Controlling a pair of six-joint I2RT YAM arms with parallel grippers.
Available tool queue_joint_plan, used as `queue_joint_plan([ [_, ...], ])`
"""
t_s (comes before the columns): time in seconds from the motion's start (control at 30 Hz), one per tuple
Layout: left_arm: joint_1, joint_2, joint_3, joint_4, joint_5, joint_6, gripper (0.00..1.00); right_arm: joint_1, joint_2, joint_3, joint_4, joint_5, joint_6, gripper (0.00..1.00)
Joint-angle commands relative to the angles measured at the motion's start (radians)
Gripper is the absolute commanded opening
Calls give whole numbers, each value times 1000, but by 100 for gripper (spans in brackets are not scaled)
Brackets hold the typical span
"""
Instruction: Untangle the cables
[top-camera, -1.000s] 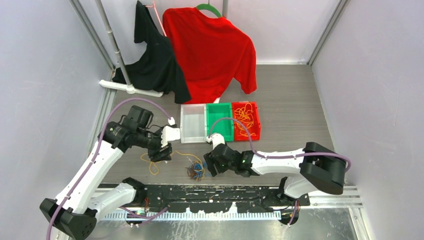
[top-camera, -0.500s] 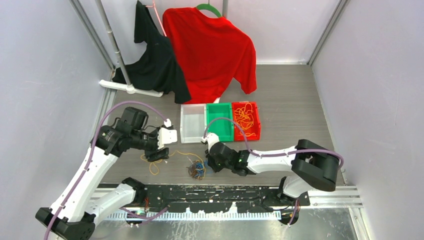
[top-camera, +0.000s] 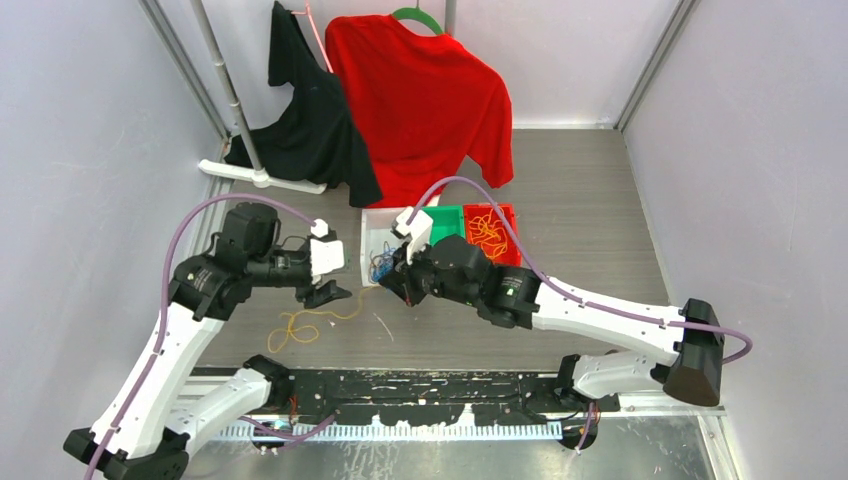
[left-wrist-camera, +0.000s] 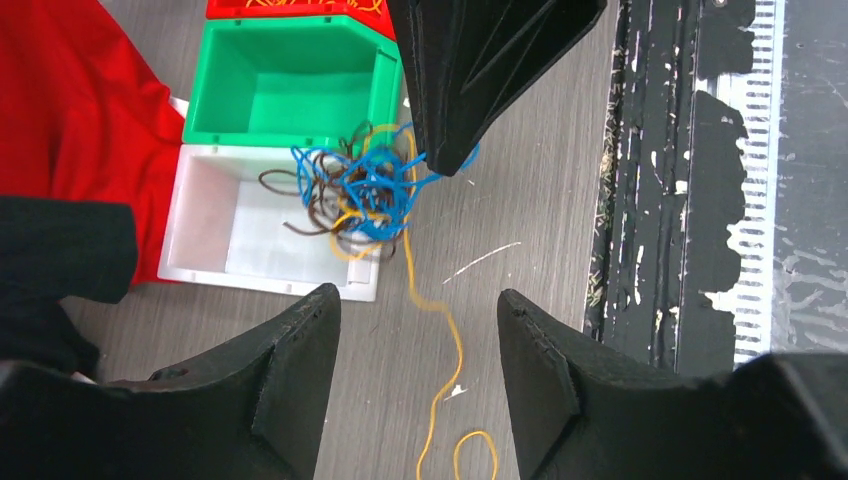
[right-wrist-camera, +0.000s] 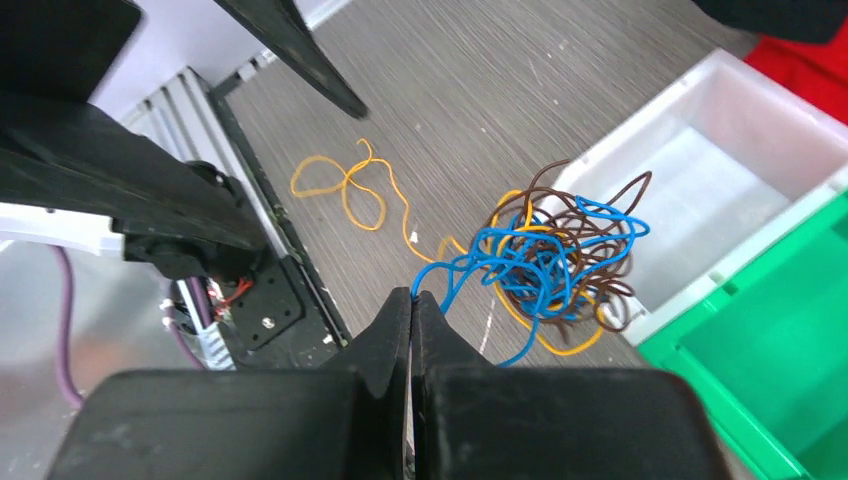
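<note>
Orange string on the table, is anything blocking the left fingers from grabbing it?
No, nothing visible. The left fingers hang open right above the orange string, with only table beneath it.

A: Hanging stock?
B: Item 1: red shirt on a green hanger, at the back wall. Item 2: black garment, draped to its left and overlapping its edge, beside a white rack pole.
A: Containers?
B: Three open bins, one row, side by side: white bin left, green bin middle, red bin right.
A: Surface?
B: Grey wood-grain table; black slotted rail along the near edge.
</note>
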Motion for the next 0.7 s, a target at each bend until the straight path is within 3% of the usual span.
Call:
queue_joint_plan([
  [0.0, -12, -1, -6, 90, 65, -59, 59, 0, 19, 86, -18, -86, -14, 1],
  [0.17, -27, -40, -104, 221, 33, -92, 56, 0, 32, 99, 47, -111, 3, 1],
  [0.33, -40, -53, -135, 212, 99, -121, 50, 0, 59, 118, 111, -163, 46, 1],
  [0.47, -49, -89, -184, 295, 73, -187, 40, 0, 61, 120, 164, -196, 92, 1],
  [0.67, -49, -108, -213, 318, 63, -210, 33, 0, 47, 120, 192, -227, 130, 1],
])
